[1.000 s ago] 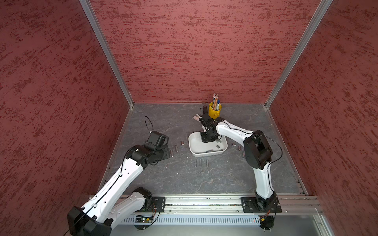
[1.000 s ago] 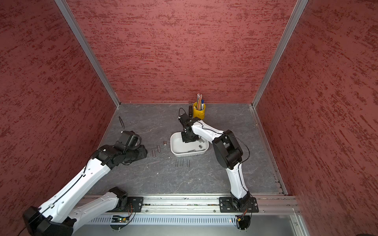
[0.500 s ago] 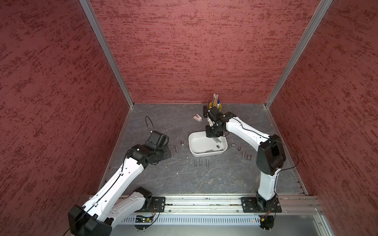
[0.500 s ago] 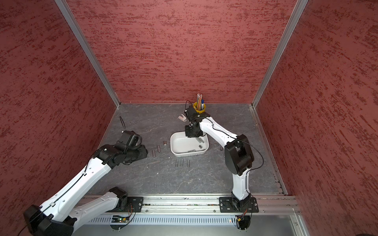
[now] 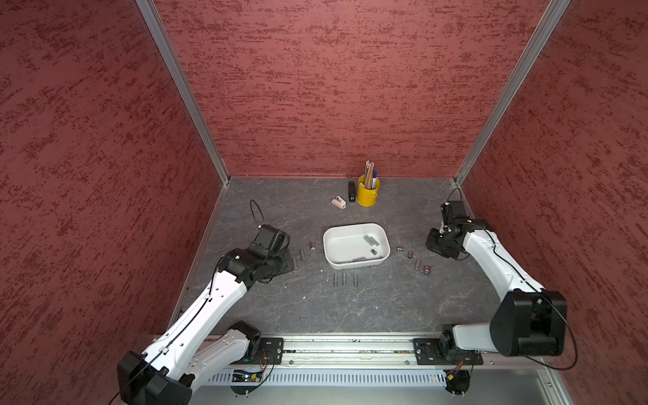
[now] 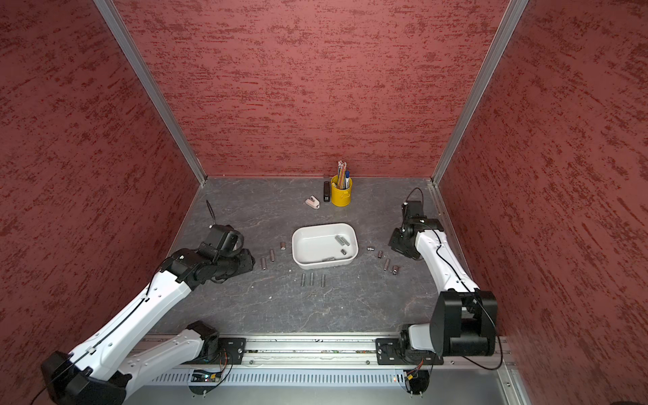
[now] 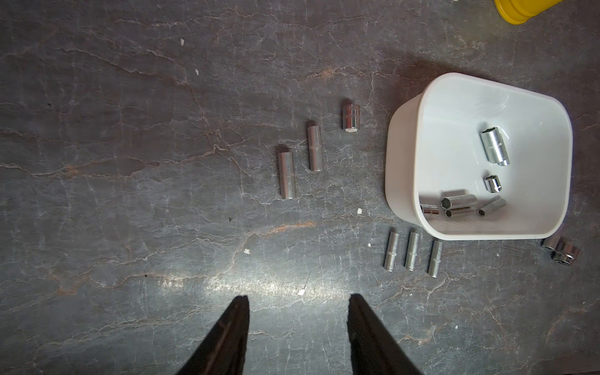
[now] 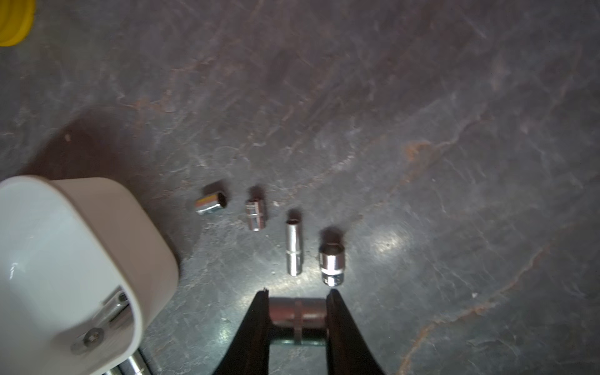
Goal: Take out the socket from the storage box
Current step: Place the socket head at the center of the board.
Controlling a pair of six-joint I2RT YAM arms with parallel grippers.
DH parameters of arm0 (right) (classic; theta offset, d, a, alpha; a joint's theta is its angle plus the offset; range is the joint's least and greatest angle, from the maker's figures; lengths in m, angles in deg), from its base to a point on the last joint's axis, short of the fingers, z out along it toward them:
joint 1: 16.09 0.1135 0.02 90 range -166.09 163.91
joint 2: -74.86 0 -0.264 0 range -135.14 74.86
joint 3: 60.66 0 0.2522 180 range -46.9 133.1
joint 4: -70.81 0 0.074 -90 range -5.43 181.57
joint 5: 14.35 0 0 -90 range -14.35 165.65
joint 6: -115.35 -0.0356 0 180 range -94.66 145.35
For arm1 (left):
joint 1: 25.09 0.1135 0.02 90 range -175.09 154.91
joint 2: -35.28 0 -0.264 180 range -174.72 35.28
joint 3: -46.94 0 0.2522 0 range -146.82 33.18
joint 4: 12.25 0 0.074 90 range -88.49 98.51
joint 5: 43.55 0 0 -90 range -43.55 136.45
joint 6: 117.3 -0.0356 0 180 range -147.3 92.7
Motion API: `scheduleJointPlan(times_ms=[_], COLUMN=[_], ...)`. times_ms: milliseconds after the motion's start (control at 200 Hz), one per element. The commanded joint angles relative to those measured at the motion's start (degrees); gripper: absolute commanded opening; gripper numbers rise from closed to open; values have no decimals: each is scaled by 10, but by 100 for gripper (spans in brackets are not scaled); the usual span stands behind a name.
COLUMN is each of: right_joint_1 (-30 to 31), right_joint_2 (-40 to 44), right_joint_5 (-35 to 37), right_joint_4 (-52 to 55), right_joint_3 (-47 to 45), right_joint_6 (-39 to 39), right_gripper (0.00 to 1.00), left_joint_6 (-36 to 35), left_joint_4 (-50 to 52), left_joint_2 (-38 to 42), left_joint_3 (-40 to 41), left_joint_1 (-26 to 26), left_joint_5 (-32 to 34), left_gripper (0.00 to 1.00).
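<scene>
Gripping a socket (image 8: 297, 316) crosswise, right pincer (image 8: 297, 293) clamped on it above the tabletop (image 8: 422, 130), right of the storage box (image 5: 355, 227) and clear of its rim, beside four loose sockets (image 8: 293, 246), left pincer (image 7: 298, 300) apart and empty, left of the box, other sockets (image 7: 494, 146) lying inside it

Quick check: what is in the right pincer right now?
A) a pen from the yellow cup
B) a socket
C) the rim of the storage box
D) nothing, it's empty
B: in the right wrist view a socket is clamped crosswise in the right pincer, apart from the storage box.
</scene>
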Motion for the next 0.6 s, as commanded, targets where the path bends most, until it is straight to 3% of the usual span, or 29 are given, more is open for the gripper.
scheduleJointPlan(times_ms=[0,356,591], right_joint_1=[-39,-68,-70], right_joint_2=[16,0,-35], right_joint_5=[5,61,26], right_joint_4=[-44,-70,-88], right_joint_3=[-38,-107,-114], right_joint_6=[-8,-33,-28], right_gripper=[16,23,27], left_joint_6=[-12,-18,-20], left_joint_4=[-14,-20,-24], left_joint_2=[11,21,27], left_joint_3=[7,9,11], left_joint_1=[4,5,4], left_joint_5=[-7,-21,-27], left_gripper=[52,52,52])
